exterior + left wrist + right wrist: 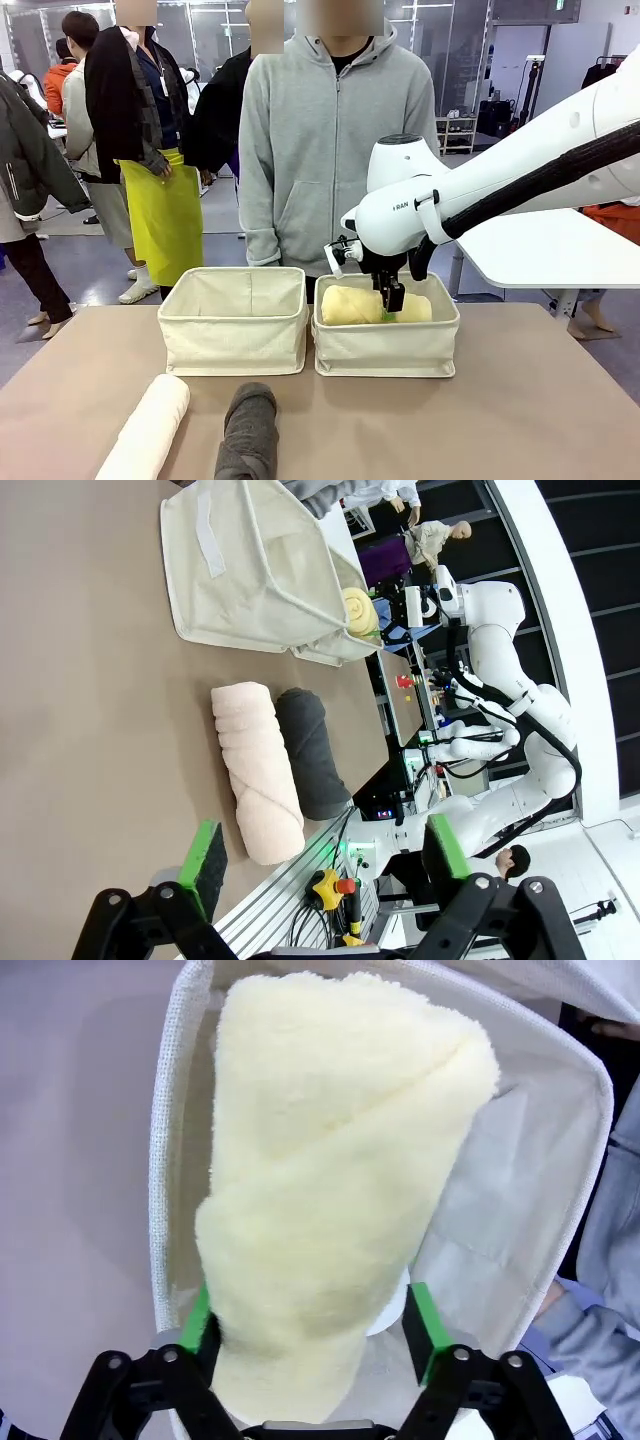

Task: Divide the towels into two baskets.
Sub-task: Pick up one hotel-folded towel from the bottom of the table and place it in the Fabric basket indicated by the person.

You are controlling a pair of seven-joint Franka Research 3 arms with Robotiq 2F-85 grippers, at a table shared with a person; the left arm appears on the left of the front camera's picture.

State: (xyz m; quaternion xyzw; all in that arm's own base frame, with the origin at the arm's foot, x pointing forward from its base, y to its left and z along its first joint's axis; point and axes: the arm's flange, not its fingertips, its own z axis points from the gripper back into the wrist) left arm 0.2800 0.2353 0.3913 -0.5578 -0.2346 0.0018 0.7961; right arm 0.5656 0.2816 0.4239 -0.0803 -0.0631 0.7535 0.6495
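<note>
The pale yellow towel (358, 305) (330, 1190) lies across the top of the right basket (385, 352) (540, 1190). My right gripper (392, 301) (308, 1325) is open over that basket, its green pads (421, 1325) wide on either side of the roll's near end. The left basket (233, 335) (250, 575) holds nothing I can see. On the table in front lie the pink-cream towel (150, 430) (256, 775) and the dark grey towel (248, 432) (312, 752). My left gripper (325, 865) hangs open beyond their ends, nothing between its fingers. The white towel is hidden.
A person in a grey hoodie (335, 150) stands right behind the baskets, and other people stand farther back on the left. A white table (545, 245) is at the back right. A yellow-and-red stop button (326, 885) sits below the table's near edge.
</note>
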